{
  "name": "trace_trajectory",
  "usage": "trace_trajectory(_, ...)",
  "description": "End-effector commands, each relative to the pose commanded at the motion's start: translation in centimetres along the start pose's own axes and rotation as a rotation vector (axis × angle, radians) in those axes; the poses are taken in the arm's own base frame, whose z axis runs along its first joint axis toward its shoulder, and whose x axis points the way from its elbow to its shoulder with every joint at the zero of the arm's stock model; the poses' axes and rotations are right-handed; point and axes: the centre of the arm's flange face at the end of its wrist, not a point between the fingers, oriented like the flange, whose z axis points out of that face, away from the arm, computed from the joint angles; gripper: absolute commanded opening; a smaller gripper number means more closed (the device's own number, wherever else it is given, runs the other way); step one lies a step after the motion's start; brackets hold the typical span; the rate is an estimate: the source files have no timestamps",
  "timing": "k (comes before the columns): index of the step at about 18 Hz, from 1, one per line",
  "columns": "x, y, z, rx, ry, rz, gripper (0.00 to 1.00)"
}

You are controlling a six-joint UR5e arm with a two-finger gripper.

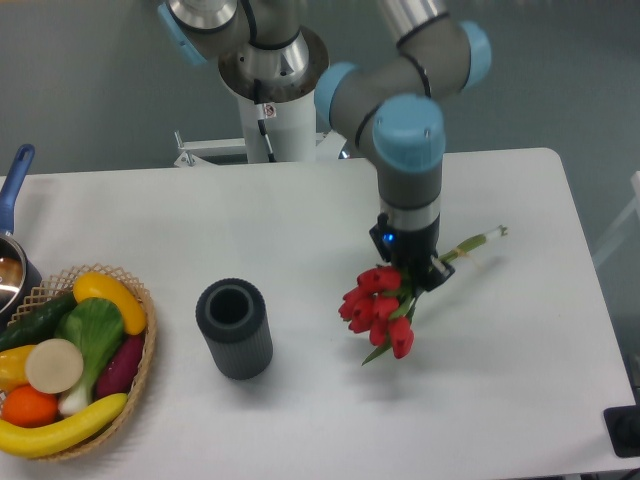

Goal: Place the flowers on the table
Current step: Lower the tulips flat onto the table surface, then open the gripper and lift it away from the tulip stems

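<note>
We see the arm reaching out from its base at the far edge of the table (pixel 520 330), wrist pointing straight down. The gripper (pixel 418 272) is clenched on the flowers (pixel 378 305) mid-bunch. Red heads hang toward the near left, pale stems stick out to the right. We cannot tell whether the bunch touches the tabletop. A dark cylinder (pixel 235 328) stands well to the left; a fruit basket (pixel 72 365) sits at the left edge.

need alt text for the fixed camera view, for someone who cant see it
A robot arm's gripper holds a bunch of red tulips just above a white table. To the left stand a dark cylinder and a wicker basket of fruit and vegetables.
</note>
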Motion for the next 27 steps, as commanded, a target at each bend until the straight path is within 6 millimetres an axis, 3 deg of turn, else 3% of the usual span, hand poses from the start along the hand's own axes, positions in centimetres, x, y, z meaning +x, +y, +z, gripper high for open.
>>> trace_trajectory(8,0.0,-0.2,3.0,-0.007,0.042,0.000,0.36)
trace_trajectory(10,-0.2,-0.3,2.9,-0.004,0.037,0.002,0.59)
trace_trajectory(12,-0.5,-0.3,2.6,0.000,0.031,0.002,0.76)
trace_trajectory(13,-0.6,-0.4,2.3,0.002,0.024,0.004,0.91)
trace_trajectory(14,-1.1,-0.3,1.8,0.004,0.010,0.000,1.00)
trace_trajectory(15,-1.4,-0.3,1.3,0.007,-0.003,-0.002,1.00)
trace_trajectory(18,-2.6,-0.2,-1.3,0.020,-0.057,-0.013,1.00)
trace_trajectory(20,-3.4,0.4,-5.1,0.036,-0.122,-0.030,1.00)
trace_trajectory(24,-3.7,3.3,-12.8,0.060,-0.235,-0.073,1.00)
trace_trajectory(25,-3.7,4.5,-14.8,0.091,-0.263,-0.090,1.00)
trace_trajectory(27,-3.8,8.1,-16.9,0.162,-0.252,-0.135,1.00)
